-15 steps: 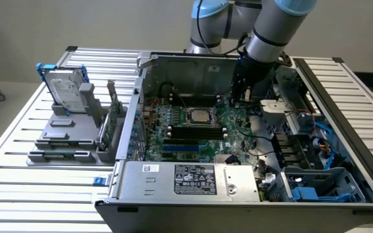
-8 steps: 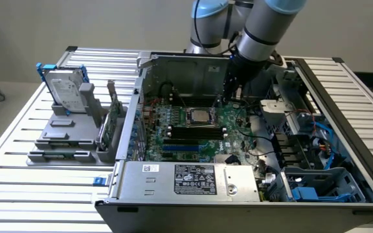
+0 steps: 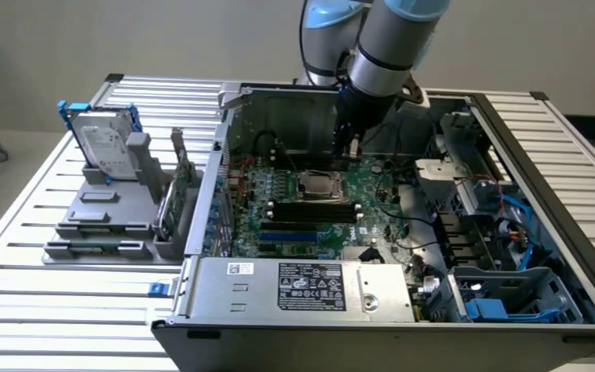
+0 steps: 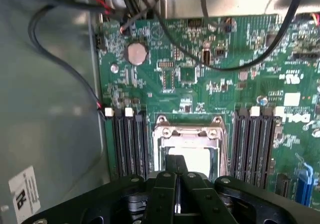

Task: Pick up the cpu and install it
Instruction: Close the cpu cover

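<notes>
Your cpu (image 4: 197, 159) is apparently already sitting in the socket (image 4: 187, 132), and your jaws are hovering just above it, pinched together and holding nothing.

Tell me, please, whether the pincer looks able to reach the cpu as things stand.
Probably yes: the pincer hangs shut directly above the cpu in its socket, with no cable crossing between them.

slatted table (image 3: 24, 263) bears computer case (image 3: 380, 345), grey fixture (image 3: 96, 221).
</notes>
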`<action>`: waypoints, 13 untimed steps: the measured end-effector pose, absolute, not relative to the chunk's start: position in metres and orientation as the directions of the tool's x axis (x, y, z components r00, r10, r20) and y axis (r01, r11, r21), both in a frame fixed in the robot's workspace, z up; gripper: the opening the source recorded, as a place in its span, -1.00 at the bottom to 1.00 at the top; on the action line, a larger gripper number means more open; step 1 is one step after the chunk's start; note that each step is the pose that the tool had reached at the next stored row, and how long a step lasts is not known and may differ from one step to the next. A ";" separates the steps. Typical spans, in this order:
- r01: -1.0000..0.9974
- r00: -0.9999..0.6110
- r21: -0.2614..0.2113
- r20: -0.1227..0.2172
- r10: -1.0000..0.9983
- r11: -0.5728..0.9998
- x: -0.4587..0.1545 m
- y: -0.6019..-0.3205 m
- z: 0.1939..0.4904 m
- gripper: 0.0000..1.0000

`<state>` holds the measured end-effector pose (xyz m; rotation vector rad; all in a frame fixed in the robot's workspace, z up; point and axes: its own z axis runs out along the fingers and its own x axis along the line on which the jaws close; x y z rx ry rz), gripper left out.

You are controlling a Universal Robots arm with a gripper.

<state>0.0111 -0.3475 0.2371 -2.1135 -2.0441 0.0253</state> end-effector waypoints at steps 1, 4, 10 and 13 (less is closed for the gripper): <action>0.988 0.043 -0.156 0.127 0.991 -0.023 0.007 -0.347 0.236 -0.79; 0.988 0.043 -0.156 0.127 0.991 -0.023 -0.004 -0.346 0.235 -0.79; 0.988 0.043 -0.156 0.127 0.991 -0.023 -0.027 -0.345 0.225 -0.79; 0.987 0.043 -0.159 0.126 0.991 -0.023 -0.035 -0.345 0.222 -0.79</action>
